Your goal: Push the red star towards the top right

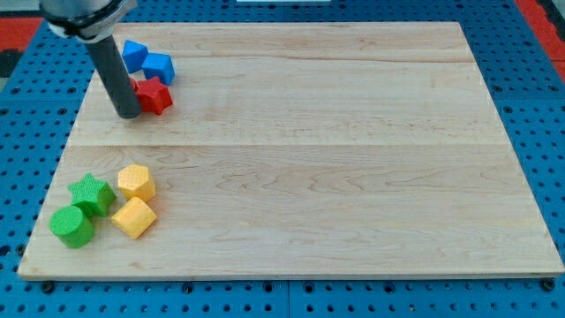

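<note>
The red star [154, 95] lies near the top left of the wooden board [300, 150]. My tip [129, 114] rests on the board just left of the star, touching or nearly touching its left side. The dark rod rises from the tip toward the view's top left. Two blue blocks sit right above the star: a blue block [134, 55] and a blue cube [159, 68], which touches or nearly touches the star's top.
At the bottom left stand a green star [92, 194], a green cylinder [71, 226], a yellow hexagonal block [136, 183] and a yellow cube [134, 217]. A blue pegboard [530, 53] surrounds the board.
</note>
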Motion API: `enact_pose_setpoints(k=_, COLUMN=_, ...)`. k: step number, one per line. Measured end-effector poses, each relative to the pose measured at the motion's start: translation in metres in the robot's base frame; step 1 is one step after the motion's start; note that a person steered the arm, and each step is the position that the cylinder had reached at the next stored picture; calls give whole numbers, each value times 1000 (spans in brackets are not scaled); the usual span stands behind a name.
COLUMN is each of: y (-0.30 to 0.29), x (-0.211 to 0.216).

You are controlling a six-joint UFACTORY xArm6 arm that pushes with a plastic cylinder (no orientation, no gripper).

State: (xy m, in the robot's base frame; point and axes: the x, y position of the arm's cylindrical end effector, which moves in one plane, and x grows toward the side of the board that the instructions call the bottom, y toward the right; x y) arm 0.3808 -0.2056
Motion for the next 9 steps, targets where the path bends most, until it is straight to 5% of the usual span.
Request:
enact_pose_setpoints(k=1, y=6, x=-3)
enact_pose_setpoints(k=2, y=87, x=-40)
enact_pose_setpoints(k=4, y=226, x=-49)
enact_pose_setpoints(k=5, y=126, x=-2)
enact_pose_setpoints(k=6, y=-36, x=10)
enact_pose_setpoints(k=7, y=-95, x=-6)
enact_pose_setpoints(k=9, y=136, x=-65)
